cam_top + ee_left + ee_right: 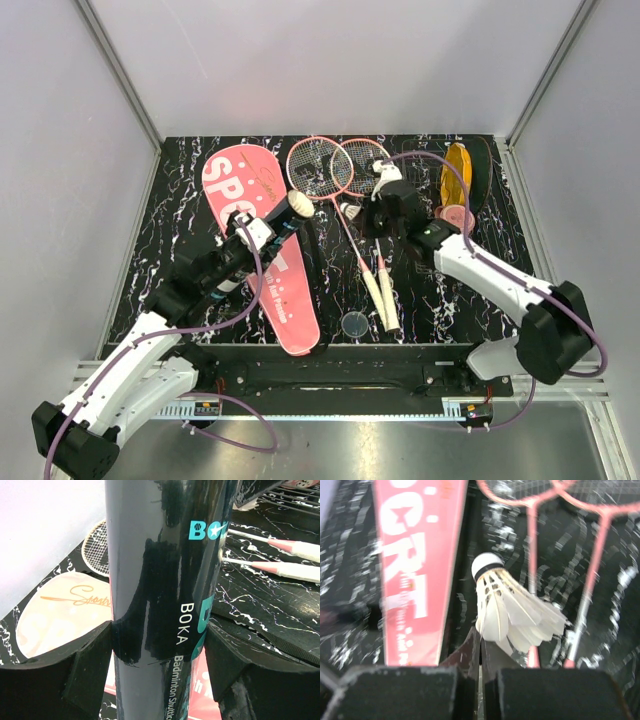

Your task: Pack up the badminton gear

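My left gripper (258, 238) is shut on the black tube (150, 555), holding it tilted above the pink "SPORT" cover (225, 175). A shuttlecock's rounded white end (298, 205) shows at the tube's upper mouth. My right gripper (480, 640) is shut on the feathers of a white shuttlecock (505, 605), cork pointing away; from above, this shuttlecock (350, 211) hangs beside the racket shafts. The two pink rackets lie crossed mid-table, heads (318, 168) at the back and white handles (380, 288) toward me.
A yellow oval disc (457, 170) and a small pinkish cup (455, 218) sit at the back right, behind my right arm. A small clear round lid (354, 322) lies near the front edge between the cover and the handles. Grey walls close in three sides.
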Robot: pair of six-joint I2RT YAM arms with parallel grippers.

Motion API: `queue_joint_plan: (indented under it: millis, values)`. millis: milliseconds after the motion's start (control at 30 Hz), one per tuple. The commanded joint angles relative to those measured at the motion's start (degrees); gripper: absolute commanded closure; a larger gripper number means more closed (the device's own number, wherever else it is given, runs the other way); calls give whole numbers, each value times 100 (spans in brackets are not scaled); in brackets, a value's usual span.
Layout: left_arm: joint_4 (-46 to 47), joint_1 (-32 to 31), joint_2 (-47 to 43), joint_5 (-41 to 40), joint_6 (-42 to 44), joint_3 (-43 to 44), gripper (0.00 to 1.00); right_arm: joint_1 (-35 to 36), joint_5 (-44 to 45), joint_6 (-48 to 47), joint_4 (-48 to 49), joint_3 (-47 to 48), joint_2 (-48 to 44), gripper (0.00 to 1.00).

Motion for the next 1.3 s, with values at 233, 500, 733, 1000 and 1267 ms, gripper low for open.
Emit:
queue_joint_plan:
  millis: [233,500,733,1000,1267]
  values:
    - [393,-27,16,965,445,128,100,-24,-2749,-1724,-2913,1821,-1116,100]
    - [262,-27,122,1360,586,145,100,-24,-3285,-1934,-4029,2980,-1196,100]
    - [244,-36,139,1659,595,145,100,-15,-4199,-2093,-4777,3773,-283,100]
    - [253,-53,131,1862,604,136,100,116,-4744,-2015,-4857,4388,421,100]
    - [244,-97,148,1810,542,163,100,204,-5755,-731,-3443,4249,1002,79]
